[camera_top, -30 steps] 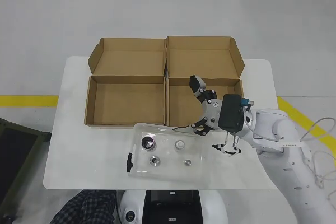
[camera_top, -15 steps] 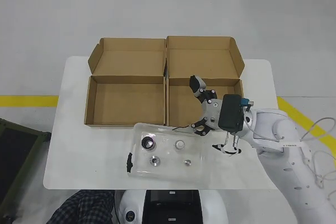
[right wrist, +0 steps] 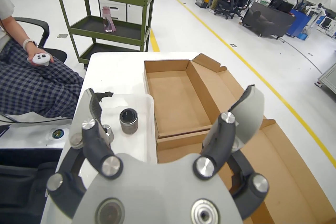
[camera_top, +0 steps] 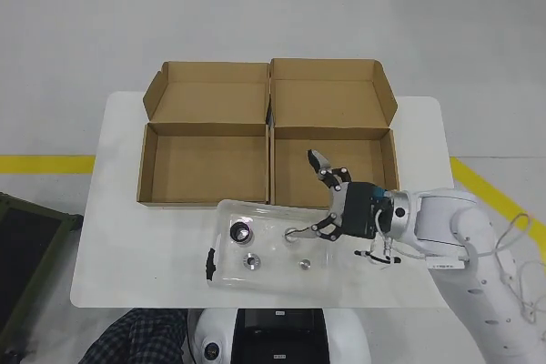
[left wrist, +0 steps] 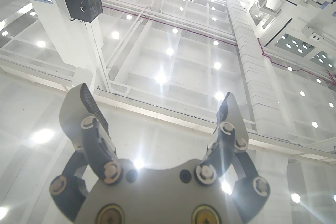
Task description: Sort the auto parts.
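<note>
A clear plastic tray [camera_top: 273, 250] sits near the table's front edge and holds a dark cylindrical bearing [camera_top: 243, 232] and two small metal parts [camera_top: 252, 263] [camera_top: 304, 265]. My right gripper [camera_top: 302, 195] is open and lies level. One finger reaches over the tray's right end, the other over the right cardboard box [camera_top: 291, 164]. In the right wrist view the gripper [right wrist: 170, 93] spans the tray [right wrist: 141, 104] and both boxes, with the bearing [right wrist: 128, 117] and a small metal part [right wrist: 108, 131] close to one finger. My left gripper [left wrist: 155, 93] is open and points up at the ceiling.
Two open cardboard boxes stand side by side at the table's back, the left one [camera_top: 205, 168] with nothing in it. A black clip [camera_top: 209, 263] hangs on the tray's left end. A green cart [right wrist: 105, 15] stands beyond the table's left side.
The right gripper has tipped slightly to lie level and dropped toward the tray. One finger now covers the small pale part in the tray.
</note>
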`<state>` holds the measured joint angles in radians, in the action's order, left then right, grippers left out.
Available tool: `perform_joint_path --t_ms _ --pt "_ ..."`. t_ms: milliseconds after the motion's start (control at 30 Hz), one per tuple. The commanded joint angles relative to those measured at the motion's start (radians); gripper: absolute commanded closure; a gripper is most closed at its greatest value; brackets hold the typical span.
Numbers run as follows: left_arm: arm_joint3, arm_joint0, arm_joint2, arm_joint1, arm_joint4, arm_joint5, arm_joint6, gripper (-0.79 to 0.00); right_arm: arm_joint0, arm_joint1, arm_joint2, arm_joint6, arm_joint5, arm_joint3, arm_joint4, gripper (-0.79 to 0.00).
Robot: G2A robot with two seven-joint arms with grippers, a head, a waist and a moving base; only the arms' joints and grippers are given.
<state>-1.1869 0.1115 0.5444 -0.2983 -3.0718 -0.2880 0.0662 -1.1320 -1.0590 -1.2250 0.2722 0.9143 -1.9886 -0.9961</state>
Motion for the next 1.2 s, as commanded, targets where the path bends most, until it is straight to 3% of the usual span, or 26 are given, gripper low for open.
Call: perform_joint_path --t_ms 0,533,1167 --pt "0.000 0.000 0.000 0.000 0.000 0.000 0.000 -0.785 -0.008 0.003 0.003 0.027 0.009 -0.004 0.001 -0.785" --pt "0.000 0.000 0.000 0.000 0.000 0.000 0.000 -0.785 0.003 -0.001 0.129 0.162 -0.048 0.059 -0.095 -0.785" --pt "0.000 0.000 0.000 0.000 0.000 0.000 0.000 -0.785 0.007 0.005 0.222 0.380 -0.052 0.088 -0.071 -0.785"
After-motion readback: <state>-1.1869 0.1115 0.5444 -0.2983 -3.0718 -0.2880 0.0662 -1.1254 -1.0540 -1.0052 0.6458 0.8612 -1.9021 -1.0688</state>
